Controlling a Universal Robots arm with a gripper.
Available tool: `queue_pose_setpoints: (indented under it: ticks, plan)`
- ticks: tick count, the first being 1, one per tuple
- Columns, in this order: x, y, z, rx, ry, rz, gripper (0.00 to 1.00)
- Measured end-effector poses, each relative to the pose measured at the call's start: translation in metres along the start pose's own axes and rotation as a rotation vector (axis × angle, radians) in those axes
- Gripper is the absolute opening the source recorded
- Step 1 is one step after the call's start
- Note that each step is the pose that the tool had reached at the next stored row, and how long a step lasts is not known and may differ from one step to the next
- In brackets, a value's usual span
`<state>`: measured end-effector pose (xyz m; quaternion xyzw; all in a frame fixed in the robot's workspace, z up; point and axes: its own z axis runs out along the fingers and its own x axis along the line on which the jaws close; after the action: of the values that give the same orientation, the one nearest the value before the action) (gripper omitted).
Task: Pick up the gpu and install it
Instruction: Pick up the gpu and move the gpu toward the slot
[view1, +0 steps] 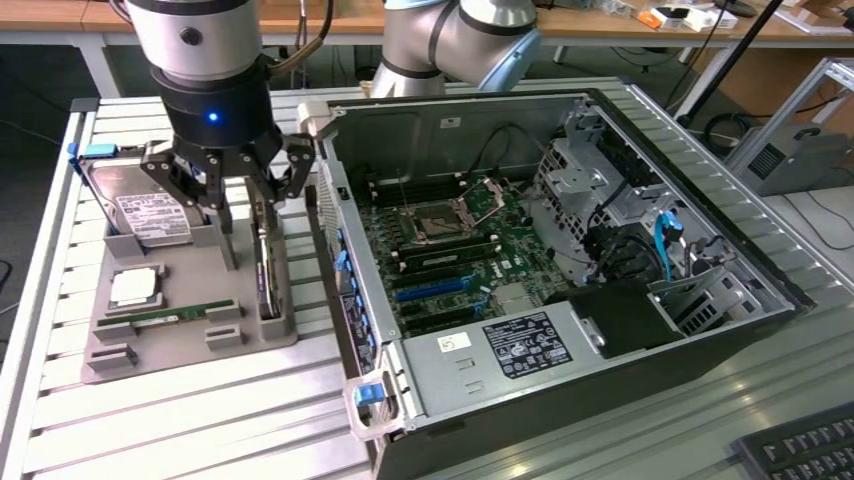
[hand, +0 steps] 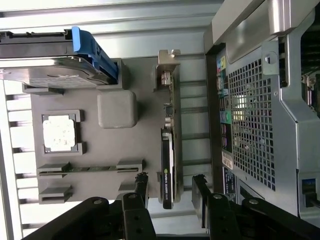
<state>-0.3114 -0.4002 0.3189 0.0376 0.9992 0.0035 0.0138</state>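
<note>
A slatted metal desk (view1: 200, 420) carries a grey parts tray (hand: 90, 145) on the exterior view's left and an open computer case (view1: 561, 250) on its right, the motherboard exposed inside. Further wooden desks run along the back of the room, and the corner of a keyboard (view1: 801, 450) shows near the case. On the tray sit 1 hard drive (view1: 147, 205) with blue handles, 1 square processor (view1: 134, 287) in its pocket and 1 narrow RAM stick (view1: 167, 318). The gpu (hand: 167, 150) stands on edge in a slot along the tray side nearest the case, its silver bracket at the far end from the wrist camera and its dark face turned sideways. The tool (hand: 170, 181) hangs directly over the card with its 2 fingers (hand: 141, 182) spread wide, 1 on each side of the card's near end. A gap shows between each finger and the card, and the tool holds nothing.
</note>
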Motion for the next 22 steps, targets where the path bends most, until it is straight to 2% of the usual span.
queue_pose_setpoints:
  ticks: [22]
  plan:
    - [0.0002, -0.0001, 0.0085, 0.0007, 0.0000, 0.000, 0.48]
